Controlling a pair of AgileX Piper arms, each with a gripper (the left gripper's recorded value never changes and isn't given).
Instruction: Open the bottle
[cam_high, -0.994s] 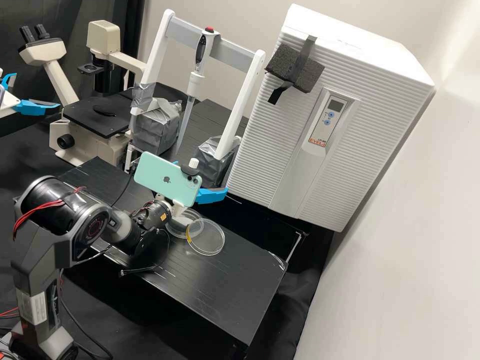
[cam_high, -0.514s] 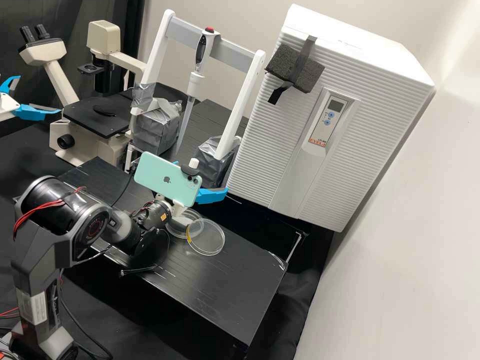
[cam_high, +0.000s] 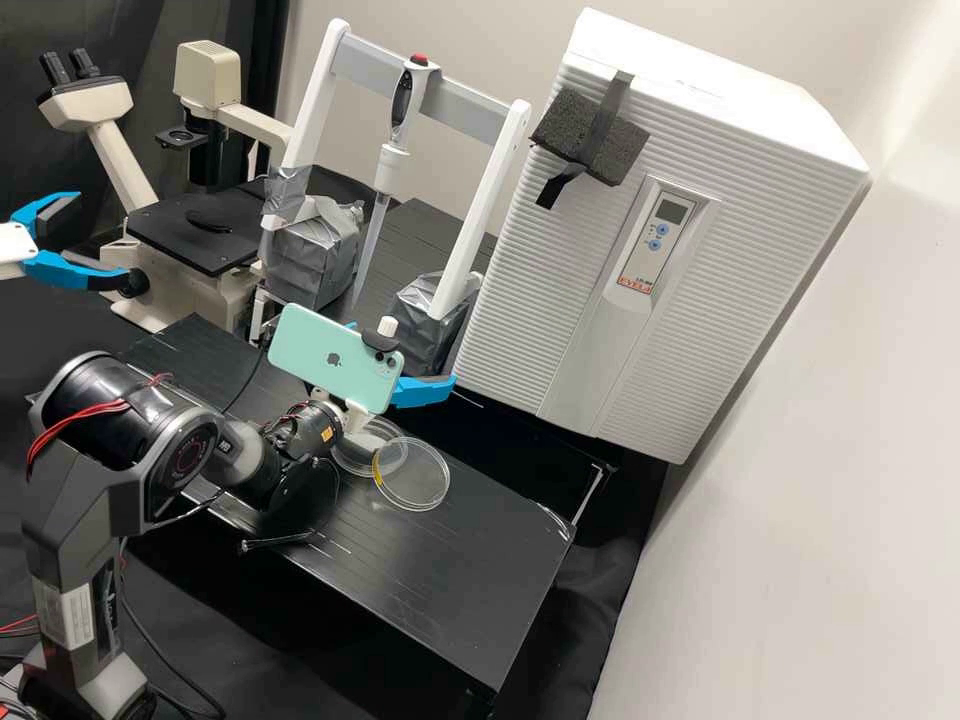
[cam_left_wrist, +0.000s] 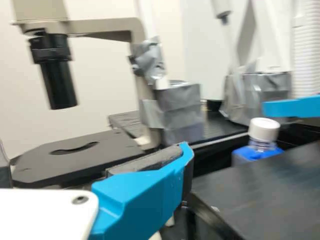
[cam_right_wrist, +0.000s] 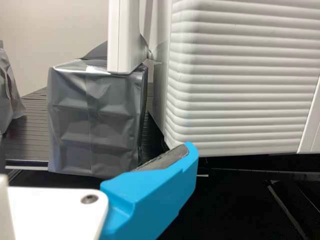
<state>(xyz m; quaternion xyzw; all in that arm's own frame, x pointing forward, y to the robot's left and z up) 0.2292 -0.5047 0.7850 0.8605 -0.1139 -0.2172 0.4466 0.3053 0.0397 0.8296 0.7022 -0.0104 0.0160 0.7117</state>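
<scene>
A small bottle (cam_high: 386, 327) with a white cap stands behind the mint phone on the near arm's wrist. From the left wrist it appears as a white-capped bottle (cam_left_wrist: 263, 136) with a blue label, its lower part hidden by the black platform. My right gripper (cam_high: 400, 360) is around that spot with its fingers (cam_high: 424, 389) spread open; whether they touch the bottle I cannot tell. One right finger (cam_right_wrist: 155, 195) points at a taped block. My left gripper (cam_high: 98, 238) hangs open at the far left, before the microscope, well away from the bottle. One of its blue fingers (cam_left_wrist: 150, 190) fills the foreground.
Two clear petri dishes (cam_high: 413, 480) lie on the black platform (cam_high: 460, 570). A pipette (cam_high: 393, 140) hangs in a white stand weighted by taped blocks (cam_high: 310, 245). A microscope (cam_high: 170, 235) stands at the back left, a large white machine (cam_high: 650, 240) at the right.
My left gripper has come down and to the right, toward the microscope and bench. The right arm and the bottle have not moved.
</scene>
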